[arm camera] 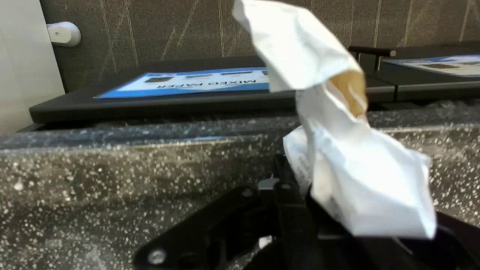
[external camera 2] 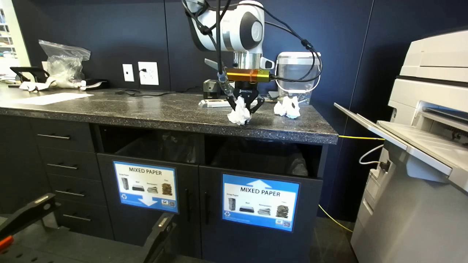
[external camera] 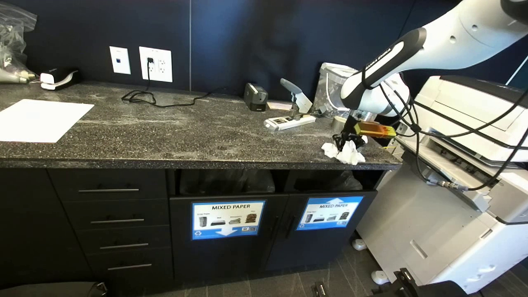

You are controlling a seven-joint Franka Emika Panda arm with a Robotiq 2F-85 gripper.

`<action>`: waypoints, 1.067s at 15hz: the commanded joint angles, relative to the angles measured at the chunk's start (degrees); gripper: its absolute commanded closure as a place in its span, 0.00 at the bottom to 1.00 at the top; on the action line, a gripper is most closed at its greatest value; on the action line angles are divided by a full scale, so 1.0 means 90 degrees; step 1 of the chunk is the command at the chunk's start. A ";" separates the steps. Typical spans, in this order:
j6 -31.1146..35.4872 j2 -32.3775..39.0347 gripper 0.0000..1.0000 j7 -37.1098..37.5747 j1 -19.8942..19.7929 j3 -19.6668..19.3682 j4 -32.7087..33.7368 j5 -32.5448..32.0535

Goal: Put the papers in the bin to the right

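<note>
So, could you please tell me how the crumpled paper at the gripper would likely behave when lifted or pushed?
The crumpled paper is probably light for its size, being thin creased sheet with open hollows. It would likely squash easily, since its folds gape rather than pack tight. Pushed, it may slide rather than roll, given its jagged outline.

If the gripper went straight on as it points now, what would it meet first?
Pointing down, the gripper would probably meet the countertop near its front edge; the paper wad it grips may touch first. Any gap is unclear.
</note>
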 commanded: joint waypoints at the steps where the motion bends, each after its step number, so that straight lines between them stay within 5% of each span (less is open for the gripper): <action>1: 0.0711 -0.0747 0.94 -0.0002 0.0016 -0.0045 -0.1555 0.0168; 9: 0.2568 -0.1086 0.94 -0.0573 -0.0417 0.0326 -0.3718 0.0823; 13: 0.3966 -0.0635 0.94 -0.1422 -0.1618 0.1600 -0.4031 0.1298; 16: 0.4697 0.0001 0.94 -0.1559 -0.2750 0.2661 -0.3869 0.0891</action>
